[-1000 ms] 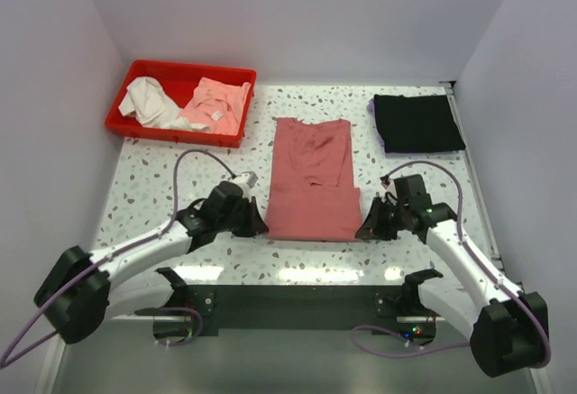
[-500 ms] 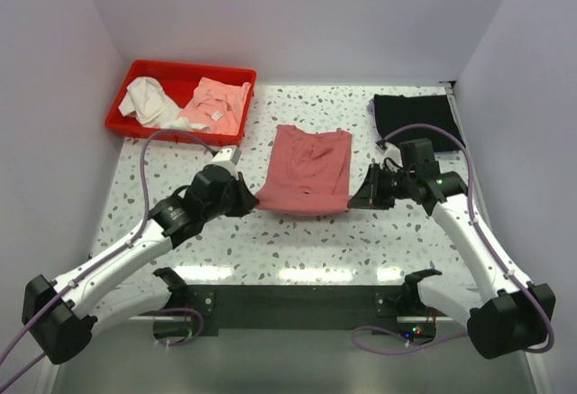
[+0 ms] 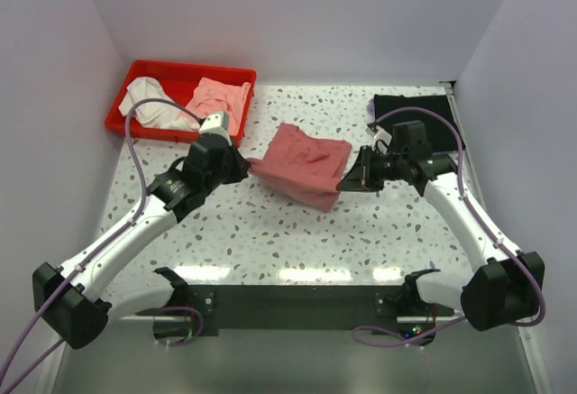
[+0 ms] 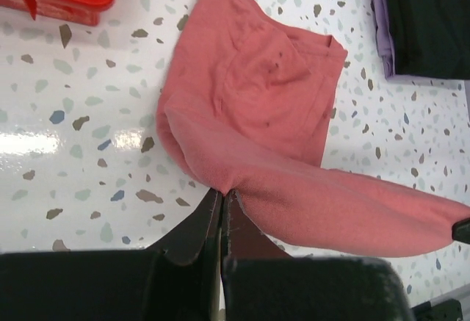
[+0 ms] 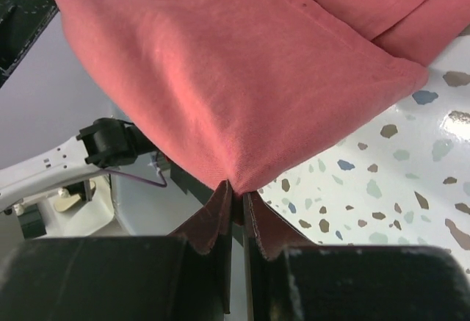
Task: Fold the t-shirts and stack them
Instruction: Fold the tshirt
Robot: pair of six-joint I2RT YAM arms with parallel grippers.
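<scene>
From above, the rose-red t-shirt (image 3: 302, 164) sits in the middle of the bench (image 3: 270, 232), its near edge raised between the left end effector (image 3: 245, 167) and the right end effector (image 3: 345, 182); the black t-shirt (image 3: 415, 110) lies folded at the far right corner. The left wrist view shows the left fingers (image 4: 194, 229) pressed together on one corner of the rose-red cloth, its far part flat on the bench. The right wrist view shows the right fingers (image 5: 213, 222) pinching the other corner.

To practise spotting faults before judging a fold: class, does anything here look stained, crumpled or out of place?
Yes. The rose-red t-shirt, pinched by the left gripper and the right gripper, shows a few small dark specks near its middle, like stains. In the red tray, a white garment and a pink garment lie crumpled.
</scene>
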